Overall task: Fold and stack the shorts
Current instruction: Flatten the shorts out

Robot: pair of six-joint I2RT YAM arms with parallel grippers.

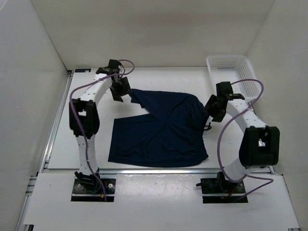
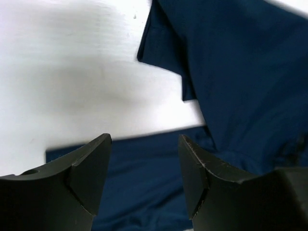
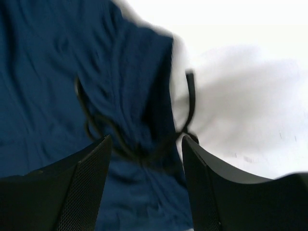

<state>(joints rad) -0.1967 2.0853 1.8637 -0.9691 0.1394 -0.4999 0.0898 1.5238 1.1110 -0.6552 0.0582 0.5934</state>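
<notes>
The shorts (image 1: 161, 130) lie flat on the table (image 1: 168, 79), legs to the left and waist to the right, probably so each arm can take one end for a fold. The left gripper (image 2: 144, 163) hangs just above the far leg's corner. The right gripper (image 3: 147, 159) hangs just above the drawstring (image 3: 190, 106), and both have their jaws apart and hold nothing.

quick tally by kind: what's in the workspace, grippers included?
Dark navy shorts: 1
White plastic basket: 1
Grippers: 2 (left gripper, right gripper)
Total: 4
</notes>
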